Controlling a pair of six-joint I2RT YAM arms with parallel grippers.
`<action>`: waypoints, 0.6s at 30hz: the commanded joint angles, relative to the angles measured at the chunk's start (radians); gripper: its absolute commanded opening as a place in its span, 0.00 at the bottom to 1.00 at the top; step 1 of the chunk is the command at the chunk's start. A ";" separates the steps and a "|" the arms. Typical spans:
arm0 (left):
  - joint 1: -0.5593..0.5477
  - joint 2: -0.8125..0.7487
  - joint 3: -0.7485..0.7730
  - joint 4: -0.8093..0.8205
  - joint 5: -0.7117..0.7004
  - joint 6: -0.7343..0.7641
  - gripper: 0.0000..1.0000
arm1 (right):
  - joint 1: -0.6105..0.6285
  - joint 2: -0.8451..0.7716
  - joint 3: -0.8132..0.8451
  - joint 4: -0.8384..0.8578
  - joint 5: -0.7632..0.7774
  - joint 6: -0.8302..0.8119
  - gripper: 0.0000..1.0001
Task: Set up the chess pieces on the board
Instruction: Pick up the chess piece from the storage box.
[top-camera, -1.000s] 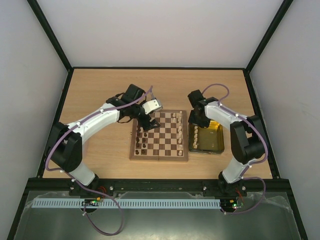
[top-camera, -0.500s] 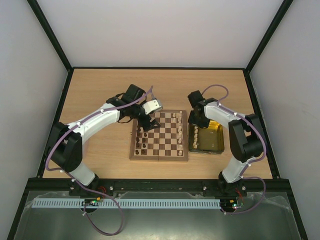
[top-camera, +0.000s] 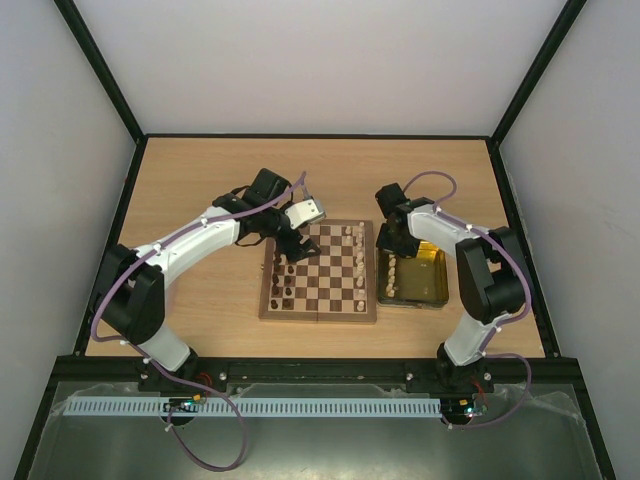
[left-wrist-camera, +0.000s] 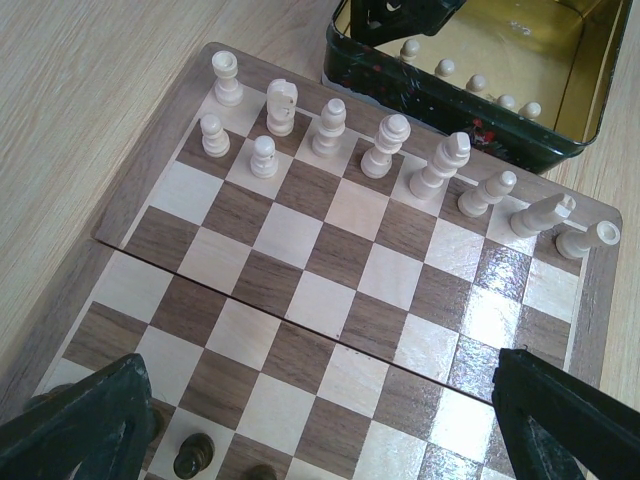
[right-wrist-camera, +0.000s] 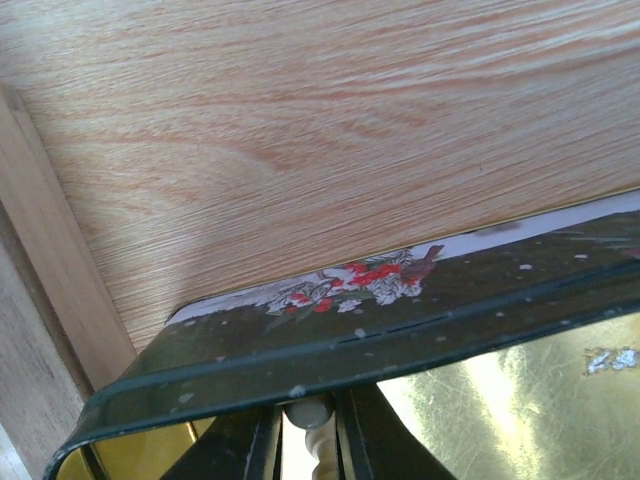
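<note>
Right end effector (right-wrist-camera: 303, 452) is down in the far end of the tin (right-wrist-camera: 330, 342), which sits just right of the board (top-camera: 318, 317). Its fingers stand close on either side of a pale piece (right-wrist-camera: 306, 414), but can't tell if they're clamped on it or only flanking it.

Main risk is there. If contact is only on the narrow head/neck, the piece may twist or drop on the lift & fall among the other pale pieces (left-wrist-camera: 478, 84) in the tin. The tin wall is v. near the fingers, so a lift that isn't straight up could hook the rim. That would drag the tin across the surface (top-camera: 200, 180) & shove it into the board, jolting everything stood up on it.

2nd risk is the set-down. The pale row (left-wrist-camera: 385, 145) fills the board's right edge, w/ two pawns in front of it at the far end. The free pawn squares lie tight beside standing pcs, so a tilted or off-centre placement prob. topples a neighbour.

Left end effector (left-wrist-camera: 318, 400) hangs over the far-left part of the board, fingers wide apart, holding nothing, w/ dark pieces (left-wrist-camera: 192, 455) just below it. A low sideways move could sweep those over. Both arms over the board at once = poss. clash.
</note>
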 joint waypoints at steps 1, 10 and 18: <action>-0.004 -0.001 0.000 -0.018 0.016 -0.006 0.93 | -0.007 0.011 -0.008 0.004 0.035 0.011 0.09; -0.004 -0.007 -0.010 -0.018 0.005 0.001 0.93 | -0.007 -0.039 0.040 -0.054 0.096 0.014 0.02; 0.018 -0.024 -0.028 -0.022 -0.002 0.016 0.94 | 0.037 -0.113 0.140 -0.153 0.113 -0.005 0.02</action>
